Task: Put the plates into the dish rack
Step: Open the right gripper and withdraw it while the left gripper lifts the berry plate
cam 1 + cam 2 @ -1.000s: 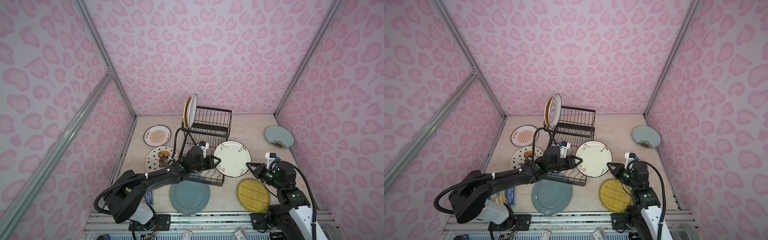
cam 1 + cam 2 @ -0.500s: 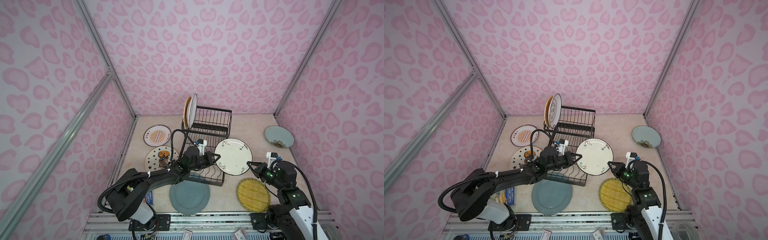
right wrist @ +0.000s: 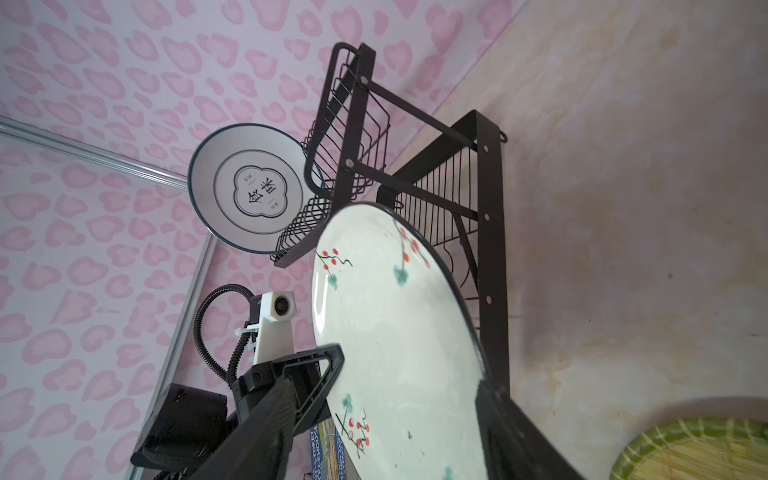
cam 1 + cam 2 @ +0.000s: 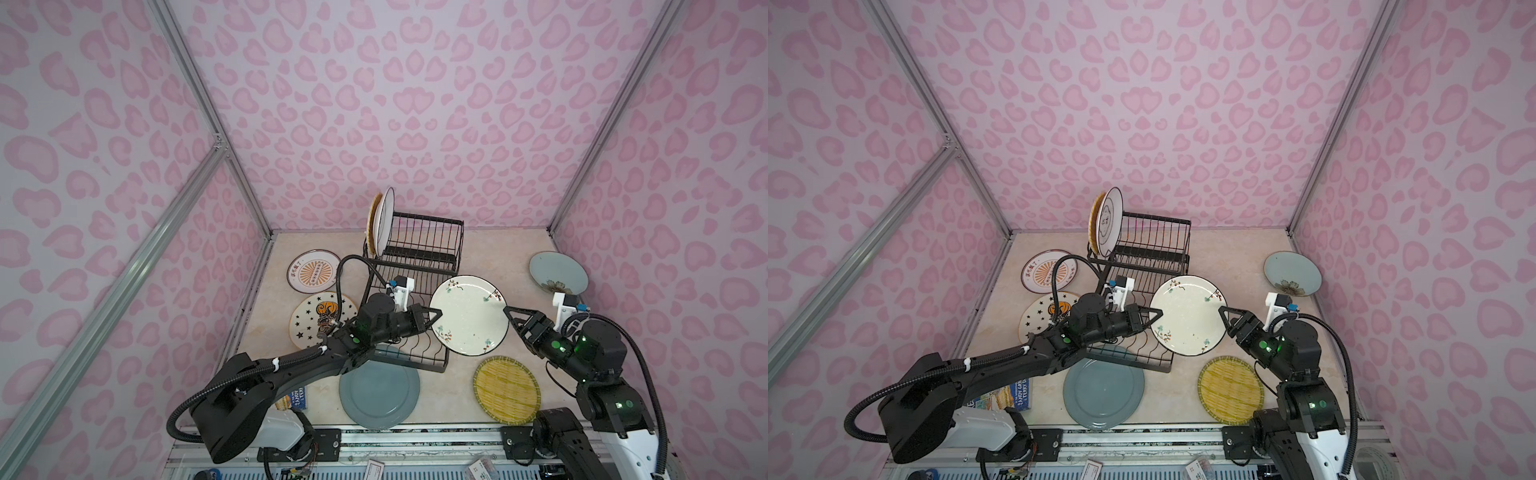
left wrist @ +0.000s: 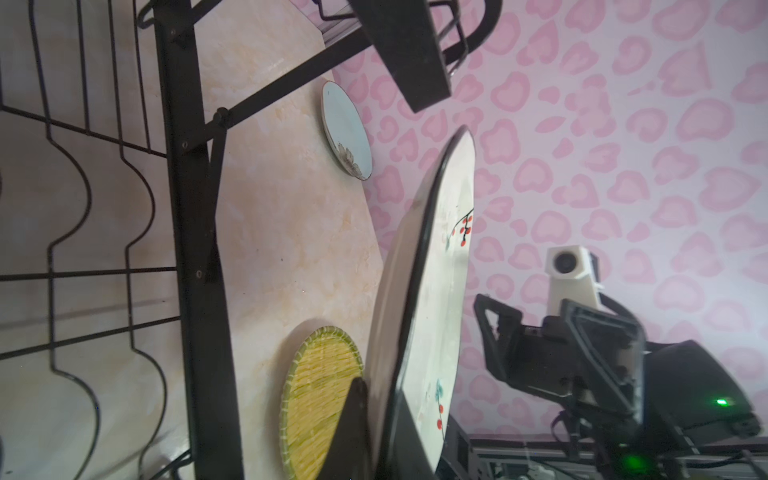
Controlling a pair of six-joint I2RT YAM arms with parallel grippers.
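Pinching the rack-side rim of the sprig plate [image 4: 469, 316], the left gripper [image 4: 437, 316] is clamped tight and bears its whole weight. The plate hangs tilted in the air just beside the dish rack [image 4: 419, 249], off the flank of the lower wavy-wire tier. The right gripper [image 4: 510, 318] sits at the rim farthest from the rack, jaws spread to either side of the edge. Whether a pad touches the glaze I cannot tell, as the right wrist view cuts off there.

Two standing plates [image 4: 384, 222] fill the rack's far end, in the raised tier. Lying flat are the teal-grey plate [image 4: 379, 392] and yellow woven plate [image 4: 507, 388] off the rack's near end, the star plate [image 4: 322, 320] and sunburst plate [image 4: 311, 271] on its other flank, and the pale blue plate [image 4: 558, 272] well apart on the held plate's side.

A one-sided pinch on a broad, glossy plate worries me: the weight levers about the pads, so a quick swing toward the rack could make it swivel or slide out. Should the left arm move while the right jaws straddle the rim, a finger may snag the edge. The rack's side post stands close to the held rim and could clip it unless the plate is turned edge-on to the wires.
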